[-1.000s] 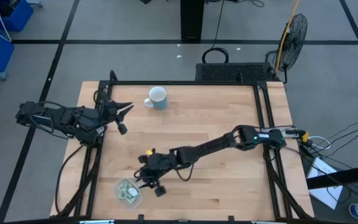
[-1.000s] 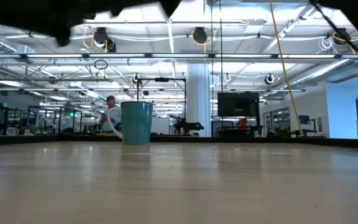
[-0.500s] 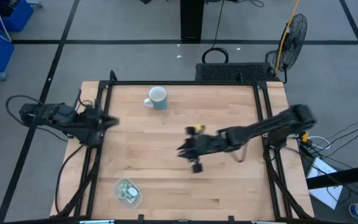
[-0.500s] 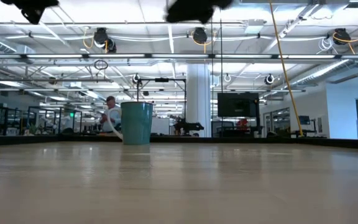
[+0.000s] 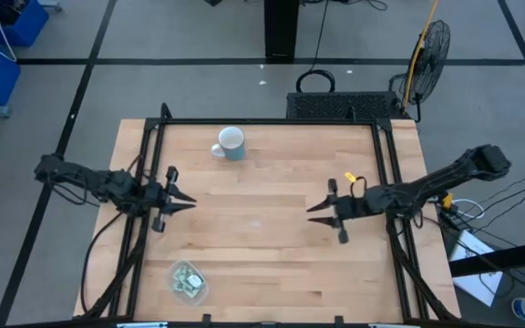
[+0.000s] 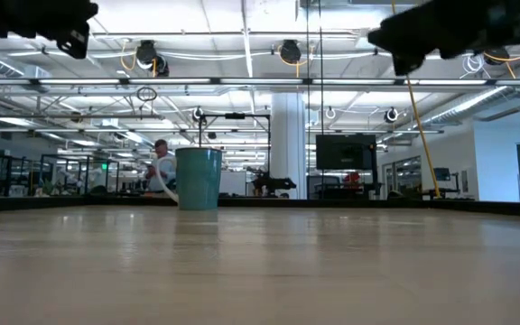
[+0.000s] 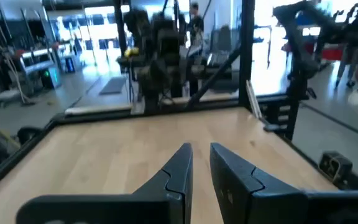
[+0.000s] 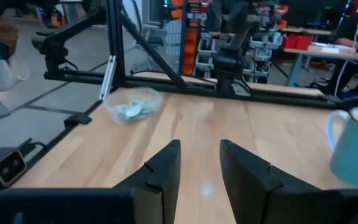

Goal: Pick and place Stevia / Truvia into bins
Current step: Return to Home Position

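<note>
- I've got the left hand hovering above the left side of the bench, pointing in toward the middle. Its wrist view shows the fingers only narrowly parted, with bare wood in the gap. It grips nothing and touches nothing.
- The right hand hangs over the right half, facing the left one and well apart from it. Its fingers are spread a little wider, and it's empty too.
- The clear round container sits near the bench corner on the left arm's side, with the green-and-white packets lying inside it, well away from both hands.
- The mug stands upright by the opposite edge, on its own.
</note>
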You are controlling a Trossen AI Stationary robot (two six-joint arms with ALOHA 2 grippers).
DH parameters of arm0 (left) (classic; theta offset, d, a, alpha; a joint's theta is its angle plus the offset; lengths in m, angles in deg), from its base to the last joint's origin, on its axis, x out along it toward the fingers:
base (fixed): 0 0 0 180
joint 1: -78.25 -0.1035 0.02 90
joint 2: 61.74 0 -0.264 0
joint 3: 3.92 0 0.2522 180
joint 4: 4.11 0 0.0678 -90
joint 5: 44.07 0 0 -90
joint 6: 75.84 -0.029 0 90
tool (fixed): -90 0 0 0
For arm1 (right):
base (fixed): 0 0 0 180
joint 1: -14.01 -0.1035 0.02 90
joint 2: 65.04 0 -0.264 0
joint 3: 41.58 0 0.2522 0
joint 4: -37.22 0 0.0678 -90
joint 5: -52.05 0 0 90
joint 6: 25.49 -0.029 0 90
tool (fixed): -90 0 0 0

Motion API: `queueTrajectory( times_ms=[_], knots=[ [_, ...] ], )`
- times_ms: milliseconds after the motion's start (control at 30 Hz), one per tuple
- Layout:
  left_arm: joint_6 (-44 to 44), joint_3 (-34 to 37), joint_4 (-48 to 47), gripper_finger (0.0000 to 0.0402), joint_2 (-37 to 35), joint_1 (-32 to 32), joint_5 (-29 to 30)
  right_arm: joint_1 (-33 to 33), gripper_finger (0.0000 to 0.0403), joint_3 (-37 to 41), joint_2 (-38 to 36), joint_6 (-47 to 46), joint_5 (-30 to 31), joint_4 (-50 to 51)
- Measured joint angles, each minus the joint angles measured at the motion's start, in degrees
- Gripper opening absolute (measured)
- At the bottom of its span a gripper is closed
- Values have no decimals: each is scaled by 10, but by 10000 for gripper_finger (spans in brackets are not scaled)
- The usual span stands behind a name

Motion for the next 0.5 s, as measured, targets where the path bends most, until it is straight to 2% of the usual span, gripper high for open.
queueTrajectory(
  times_ms=[233, 500],
  knots=[
    [-46, 63, 107, 60, 0, 0, -12, 0, 105, 111, -94, 1, 1, -61],
    [-14, 135, 183, 60, 0, 0, 5, 0, 105, 209, -162, 28, 1, -138]
  ],
)
